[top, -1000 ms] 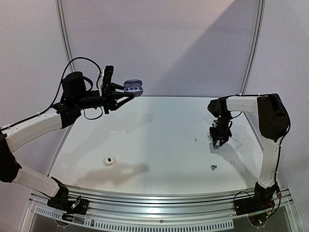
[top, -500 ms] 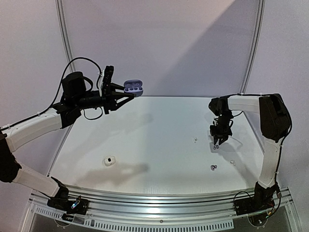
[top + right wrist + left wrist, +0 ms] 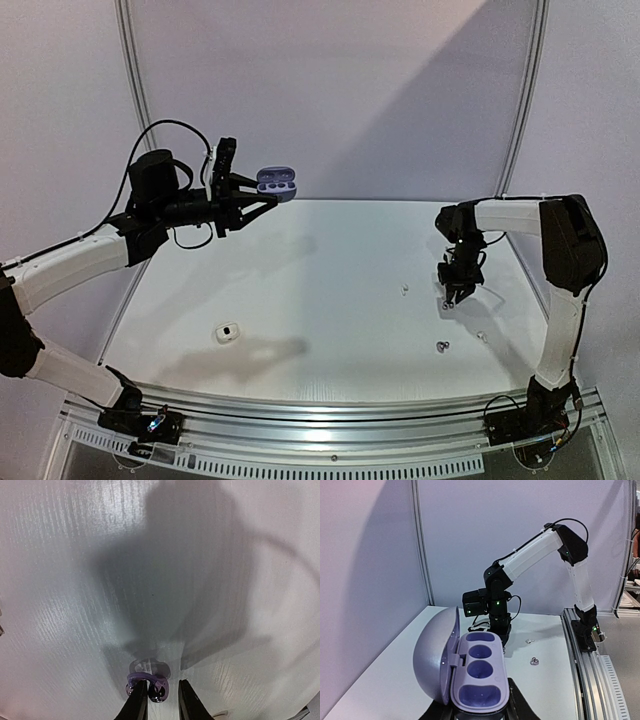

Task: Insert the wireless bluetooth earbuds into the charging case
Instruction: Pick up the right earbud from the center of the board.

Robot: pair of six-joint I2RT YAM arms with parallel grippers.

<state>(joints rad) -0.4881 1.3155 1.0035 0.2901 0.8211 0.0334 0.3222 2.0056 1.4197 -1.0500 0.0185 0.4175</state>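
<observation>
**Purple bud at the tips of the right pincer, case held up in the air**

The purple earbud (image 3: 148, 679) lies on the white surface (image 3: 300, 300) at the bottom centre of the right wrist view. It is broader across the frame than up it. It is too small and glossy to tell which way its tip points. The right pincer (image 3: 161, 682) stands over it, narrow, with a slit showing between the fingers. The left finger's tip overlaps the bud, while a sliver of surface shows between the bud and the right finger, so nothing looks clamped.

In the overhead view three more buds lie loose at centre right. A white earbud (image 3: 404, 291) lies left of that pincer, with a dark earbud (image 3: 441, 347) and a second white earbud (image 3: 481, 336) below it, all apart from one another.

At upper left the left pincer (image 3: 243, 203) is closed on the purple charging case (image 3: 480, 680), held well above the surface. Its lid (image 3: 435, 660) is swung open to the left, its wells face up, and its long axis runs away from the wrist camera towards the right arm.

A white case (image 3: 228, 333) lies at lower left on the surface.
</observation>
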